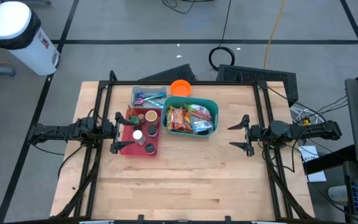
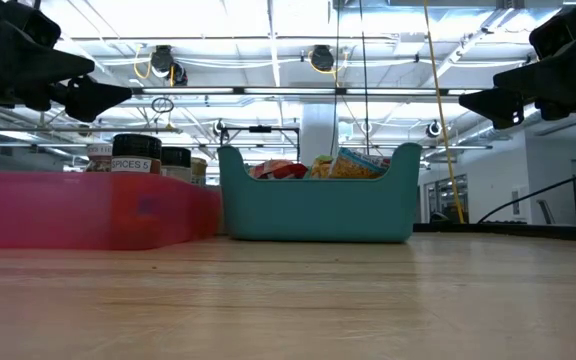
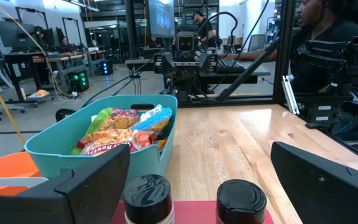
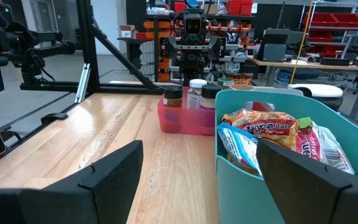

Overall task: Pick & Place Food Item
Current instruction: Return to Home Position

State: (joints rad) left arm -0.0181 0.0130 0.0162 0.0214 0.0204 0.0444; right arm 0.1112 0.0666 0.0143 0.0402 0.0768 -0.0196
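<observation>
A teal bin (image 1: 191,118) full of colourful food packets (image 1: 188,118) stands on the wooden table, far of centre; the left wrist view shows its packets (image 3: 120,130) heaped inside. Left of it a pink tray (image 1: 140,132) holds spice jars (image 1: 138,134). My left gripper (image 1: 114,132) hangs open above the tray's left side, pointing level toward the table's right edge. My right gripper (image 1: 240,135) hangs open at the right, pointing level toward the bin, well apart from it.
An orange bowl (image 1: 180,88) and a clear box of small coloured items (image 1: 148,96) sit behind the tray and bin. Bare wood (image 1: 185,180) stretches across the near half of the table. A person sits beyond the table's right side (image 3: 325,37).
</observation>
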